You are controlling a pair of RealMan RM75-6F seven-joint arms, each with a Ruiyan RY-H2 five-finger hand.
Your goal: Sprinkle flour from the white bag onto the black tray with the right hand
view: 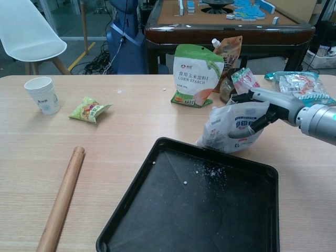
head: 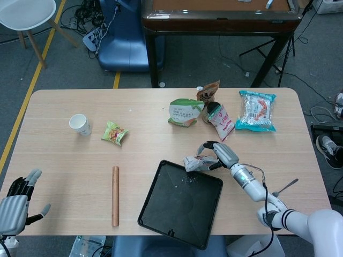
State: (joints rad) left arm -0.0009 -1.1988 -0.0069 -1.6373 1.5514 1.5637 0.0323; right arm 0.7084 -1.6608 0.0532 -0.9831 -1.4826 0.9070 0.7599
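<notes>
The white flour bag (head: 196, 163) (view: 231, 129) is tipped over at the far right edge of the black tray (head: 177, 210) (view: 168, 215), its lower end touching the rim. My right hand (head: 223, 153) (view: 261, 107) grips the bag from the right side. A small scatter of white flour (view: 213, 170) lies on the tray just below the bag. The tray sits skewed on the table. My left hand (head: 14, 205) hangs at the near left table edge with fingers apart, holding nothing; the chest view does not show it.
A wooden rolling pin (head: 115, 195) (view: 61, 199) lies left of the tray. A paper cup (head: 79, 124) and a green snack packet (head: 114, 133) sit far left. A corn starch bag (head: 185, 112) (view: 197, 73), pouches and a packet (head: 256, 111) stand behind. A fork (head: 284, 188) lies right.
</notes>
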